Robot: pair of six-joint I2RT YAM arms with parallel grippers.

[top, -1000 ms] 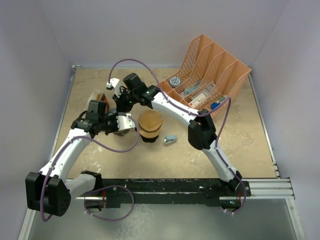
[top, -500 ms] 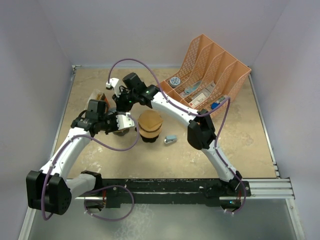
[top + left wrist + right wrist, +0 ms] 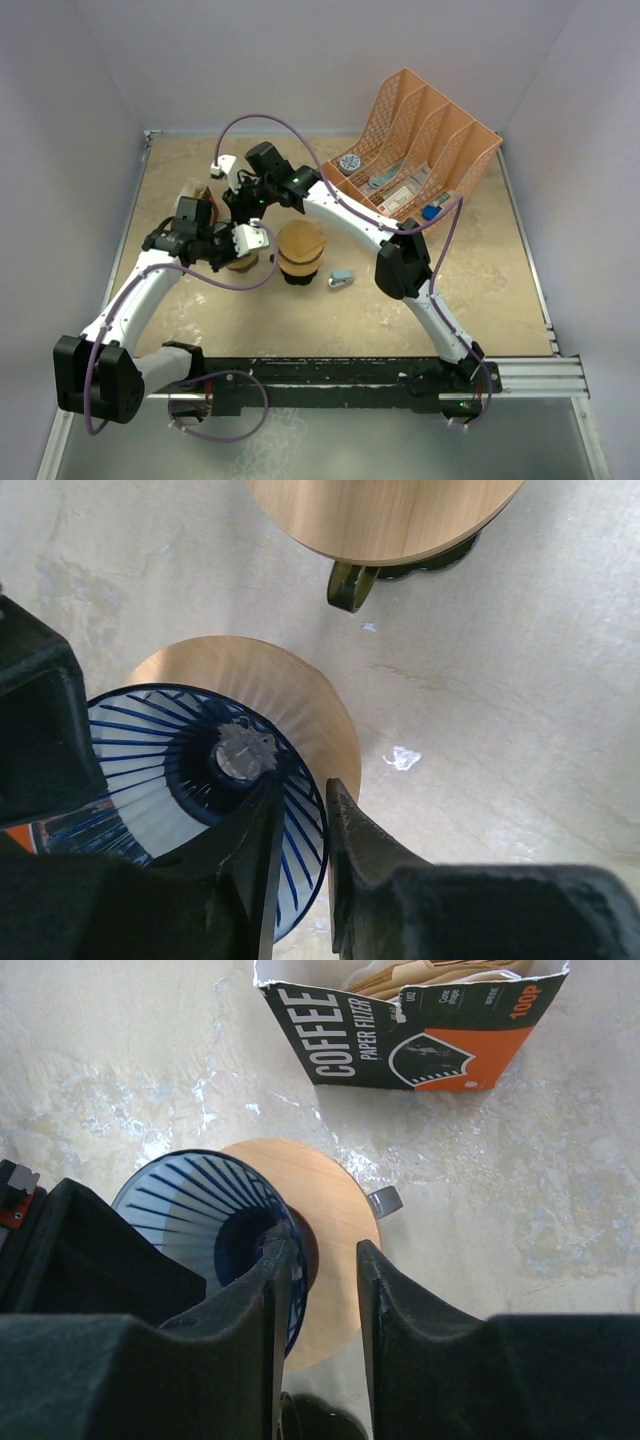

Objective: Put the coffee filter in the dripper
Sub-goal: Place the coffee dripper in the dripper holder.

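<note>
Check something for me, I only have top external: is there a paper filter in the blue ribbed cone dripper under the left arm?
Observer: No. The left wrist camera looks straight into the blue ribbed cone dripper. It shows bare ribs down to the bottom hole and no paper.
Operator: Is the left gripper holding it?
Observer: No. The left gripper is open around the rim wall, one finger inside the cone and one outside.
Operator: Is the right gripper carrying a filter?
Observer: No. The right wrist camera shows the right gripper open over the dripper's rim, with nothing held between its fingers.
</note>
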